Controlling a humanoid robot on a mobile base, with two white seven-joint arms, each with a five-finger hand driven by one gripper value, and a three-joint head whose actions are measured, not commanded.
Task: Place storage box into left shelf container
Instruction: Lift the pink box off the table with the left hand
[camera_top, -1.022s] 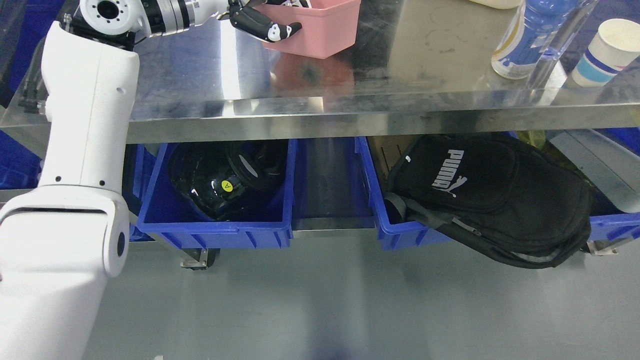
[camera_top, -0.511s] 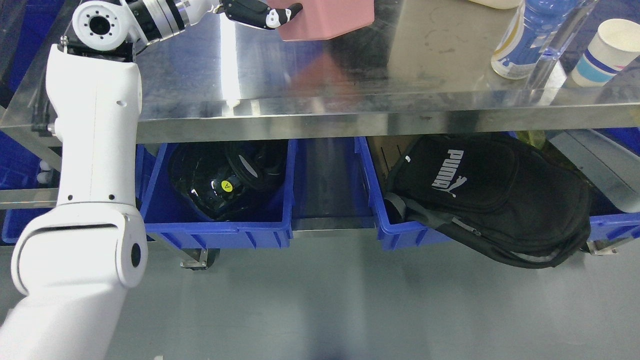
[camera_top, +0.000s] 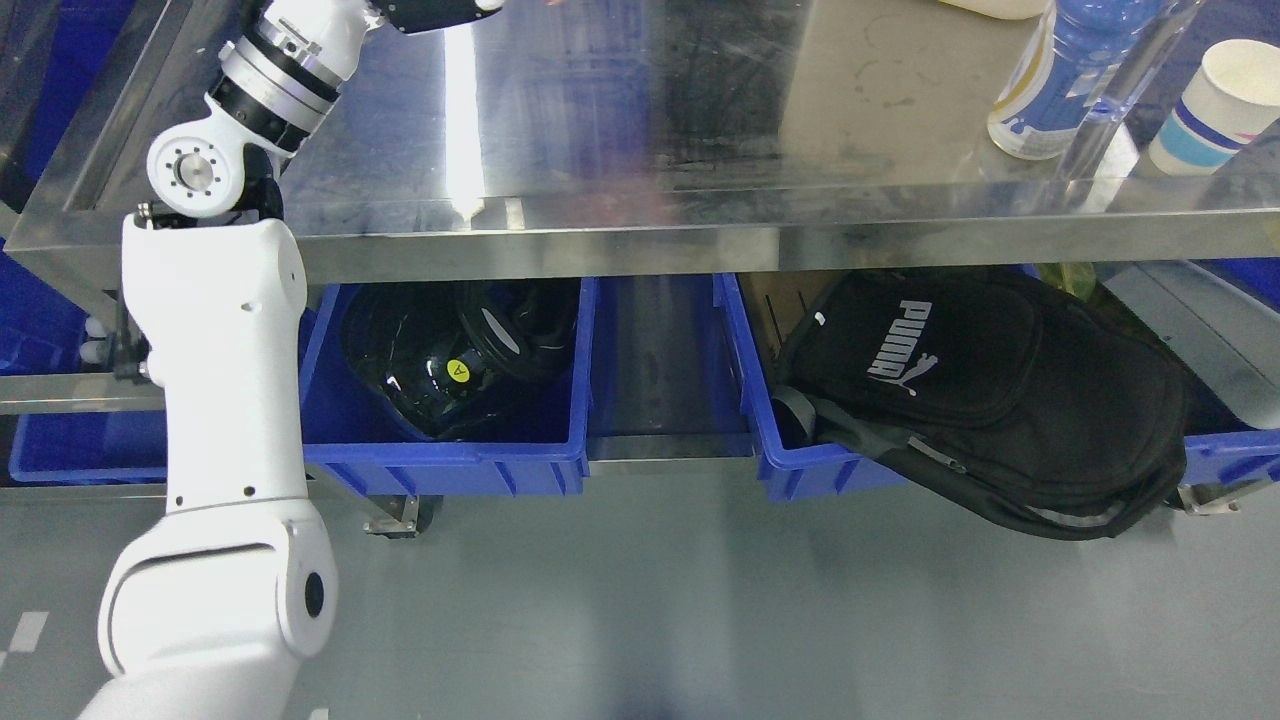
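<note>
Picture's top edge crops our left hand (camera_top: 440, 12) — grip unreadable, box unseen; we risk clipping the steel table edge descending.

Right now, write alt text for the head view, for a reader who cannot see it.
A white robot left arm rises past a steel table, its hand cut off by the top edge. Below, a blue bin holds black gear and another holds a black backpack; a bottle and paper cup stand far right.
</note>
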